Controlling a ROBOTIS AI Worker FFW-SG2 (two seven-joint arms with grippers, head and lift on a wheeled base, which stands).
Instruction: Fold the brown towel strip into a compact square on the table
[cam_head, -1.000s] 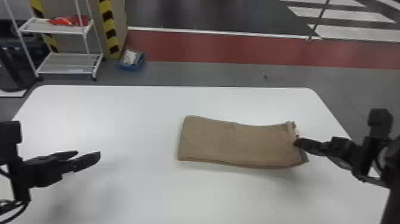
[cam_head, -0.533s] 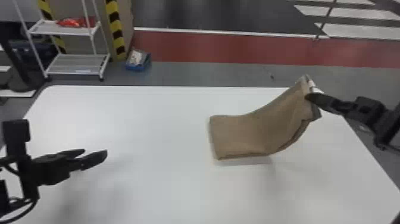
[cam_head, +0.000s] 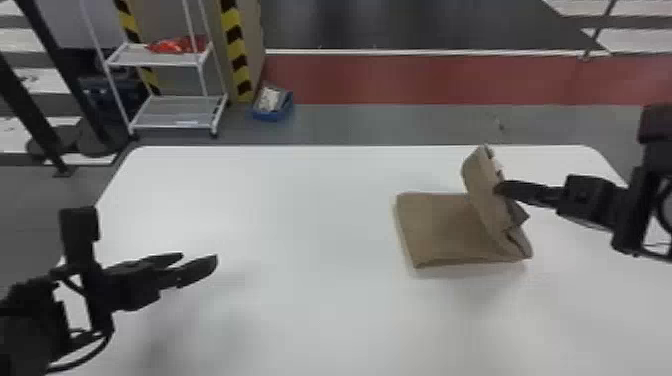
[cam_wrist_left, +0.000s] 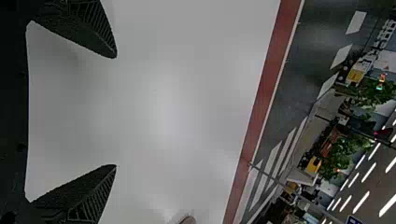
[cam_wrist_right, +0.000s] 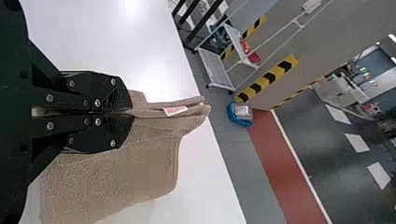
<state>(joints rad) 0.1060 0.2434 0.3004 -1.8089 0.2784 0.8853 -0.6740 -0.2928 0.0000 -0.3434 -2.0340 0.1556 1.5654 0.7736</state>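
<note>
Nearest the robot, the left gripper (cam_wrist_left: 115, 111) is parked well to the left of the brown towel strip (cam_head: 440, 225), its fingers (cam_wrist_left: 88, 191) spread wide and empty over the counter (cam_head: 300, 300). It seems best left out of this step, unless the towel starts to slide and needs a light press on its left edge (cam_head: 402, 225).

The towel lies on the counter with its left part flat and its right part lifted. The step in hand looks like folding that raised end (cam_head: 481, 182) over to the left, which would bring the strip close to a square. The right gripper (cam_head: 498, 188), at the towel's right side, has its fingers (cam_wrist_right: 109, 95) closed on the layers of that end, near a small tag (cam_wrist_right: 175, 110).

To do it well, carry the end low and leftward in a smooth arc, so the flat part isn't dragged along. The raised end leans askew, its far corner standing high, so it should be levelled before it goes down; otherwise the square will come out skewed. Aim its edge at the towel's left edge, lay it down without pulling, and only then let go, since loose layers could spring apart. A gentle press along the towel's right-hand bend (cam_head: 525, 247) would settle the fold. Beyond the towel is the counter's far edge (cam_head: 350, 146), and there seems room to work short of it.
</note>
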